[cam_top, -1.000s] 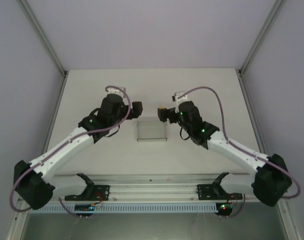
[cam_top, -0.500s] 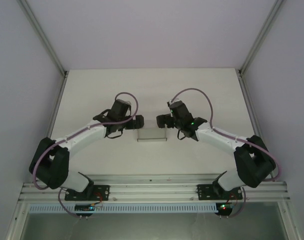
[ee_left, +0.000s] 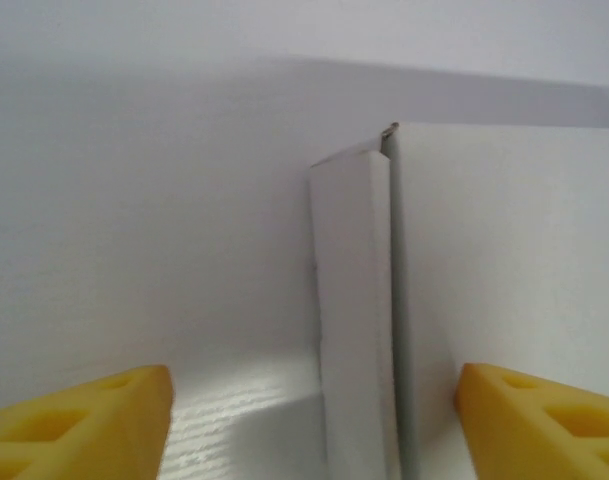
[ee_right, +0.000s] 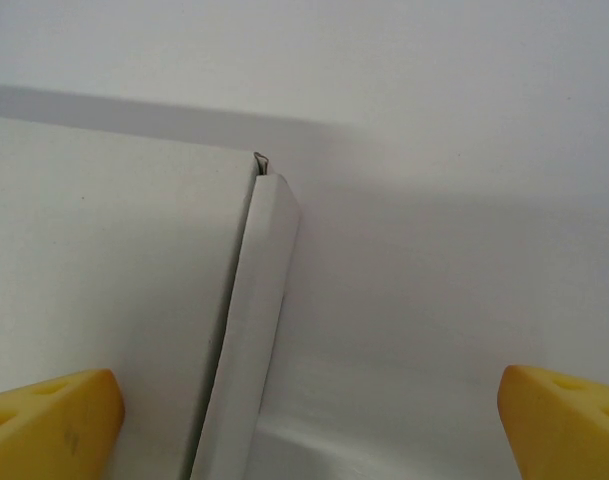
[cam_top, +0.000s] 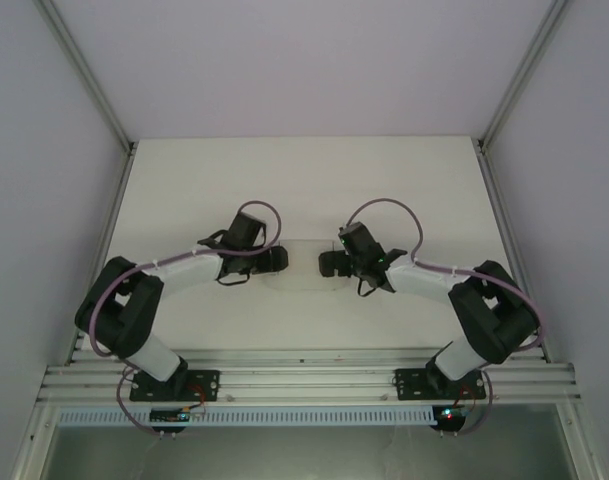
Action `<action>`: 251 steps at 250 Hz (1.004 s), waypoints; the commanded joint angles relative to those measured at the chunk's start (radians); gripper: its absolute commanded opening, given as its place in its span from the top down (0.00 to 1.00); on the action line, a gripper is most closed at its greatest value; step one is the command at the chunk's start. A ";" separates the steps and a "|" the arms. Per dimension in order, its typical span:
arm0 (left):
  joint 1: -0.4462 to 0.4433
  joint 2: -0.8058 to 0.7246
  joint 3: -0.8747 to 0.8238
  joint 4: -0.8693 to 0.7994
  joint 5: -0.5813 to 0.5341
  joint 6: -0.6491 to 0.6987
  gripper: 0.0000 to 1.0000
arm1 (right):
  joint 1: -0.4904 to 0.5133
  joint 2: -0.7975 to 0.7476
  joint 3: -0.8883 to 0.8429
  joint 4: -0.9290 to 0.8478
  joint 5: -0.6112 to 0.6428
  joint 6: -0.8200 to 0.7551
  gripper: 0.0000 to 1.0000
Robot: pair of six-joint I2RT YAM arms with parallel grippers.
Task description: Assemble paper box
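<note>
White paper box (cam_top: 304, 274) lies centre-frame in the top view, on the table (cam_top: 184, 190) — its side flaps (ee_left: 352, 320) only partly raised. Left gripper (ee_left: 312, 425) and right gripper (ee_right: 304, 420) straddle them, jaws wide apart; folding and locking look undone.

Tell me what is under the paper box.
The paper box lies on the white table, whose bare surface shows beside it. The part beneath the card is covered, so anything thin under there cannot be seen.

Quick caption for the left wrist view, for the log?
Open left gripper straddling the end flap of the paper box.
</note>
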 commanded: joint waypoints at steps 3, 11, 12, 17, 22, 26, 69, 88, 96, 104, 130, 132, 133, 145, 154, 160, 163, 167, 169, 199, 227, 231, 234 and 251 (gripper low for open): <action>0.005 0.021 -0.023 0.070 0.064 0.000 0.41 | 0.008 0.039 -0.046 -0.030 -0.008 0.044 0.02; 0.009 0.021 -0.030 0.086 0.079 -0.002 0.45 | 0.008 0.034 -0.045 -0.034 -0.012 0.043 0.01; 0.009 0.021 -0.032 0.088 0.081 -0.002 0.45 | 0.008 0.032 -0.045 -0.035 -0.013 0.042 0.01; 0.011 0.021 -0.037 0.098 0.091 -0.002 0.48 | 0.008 0.027 -0.045 -0.038 -0.013 0.041 0.01; 0.015 0.018 -0.041 0.107 0.101 -0.002 0.49 | 0.007 0.021 -0.044 -0.040 -0.013 0.039 0.01; 0.017 0.018 -0.045 0.115 0.108 -0.003 0.49 | 0.007 0.017 -0.043 -0.040 -0.013 0.037 0.01; 0.045 0.005 -0.100 0.229 0.183 -0.038 0.58 | -0.001 -0.053 -0.034 -0.051 -0.033 0.035 0.01; 0.064 0.001 -0.130 0.292 0.229 -0.058 0.60 | -0.004 -0.084 -0.032 -0.046 -0.056 0.046 0.01; 0.074 0.001 -0.141 0.312 0.243 -0.065 0.64 | -0.009 -0.096 -0.032 -0.043 -0.065 0.055 0.01; 0.082 0.003 -0.150 0.329 0.263 -0.068 0.70 | -0.012 -0.107 -0.033 -0.041 -0.079 0.063 0.01; 0.115 0.015 -0.181 0.393 0.326 -0.094 0.79 | -0.024 -0.128 -0.041 -0.033 -0.115 0.097 0.01; 0.117 0.016 -0.186 0.399 0.331 -0.097 0.79 | -0.026 -0.129 -0.042 -0.032 -0.121 0.101 0.01; 0.119 0.017 -0.188 0.402 0.332 -0.099 0.80 | -0.028 -0.129 -0.042 -0.031 -0.124 0.102 0.01; 0.135 0.023 -0.207 0.446 0.362 -0.118 0.81 | -0.039 -0.132 -0.047 -0.023 -0.164 0.120 0.01; 0.148 0.028 -0.225 0.490 0.391 -0.133 0.82 | -0.045 -0.133 -0.055 -0.008 -0.196 0.135 0.01; 0.157 0.033 -0.236 0.517 0.406 -0.147 0.82 | -0.050 -0.134 -0.059 0.004 -0.222 0.144 0.01; 0.162 0.035 -0.242 0.532 0.413 -0.154 0.83 | -0.052 -0.133 -0.062 0.011 -0.233 0.149 0.01; 0.168 0.038 -0.249 0.552 0.423 -0.161 0.84 | -0.055 -0.132 -0.064 0.018 -0.248 0.156 0.01; 0.172 0.040 -0.252 0.561 0.429 -0.165 0.85 | -0.057 -0.132 -0.065 0.020 -0.255 0.159 0.01; 0.209 0.075 -0.291 0.678 0.496 -0.212 0.88 | -0.073 -0.123 -0.069 0.038 -0.325 0.210 0.01; 0.231 0.109 -0.316 0.782 0.548 -0.252 0.90 | -0.088 -0.102 -0.065 0.062 -0.392 0.246 0.01; 0.234 0.114 -0.319 0.791 0.552 -0.258 0.91 | -0.092 -0.096 -0.064 0.064 -0.400 0.249 0.01; 0.236 0.118 -0.322 0.800 0.557 -0.261 0.92 | -0.093 -0.092 -0.062 0.067 -0.405 0.252 0.01; 0.246 0.136 -0.329 0.832 0.570 -0.271 0.93 | -0.098 -0.068 -0.053 0.077 -0.430 0.264 0.01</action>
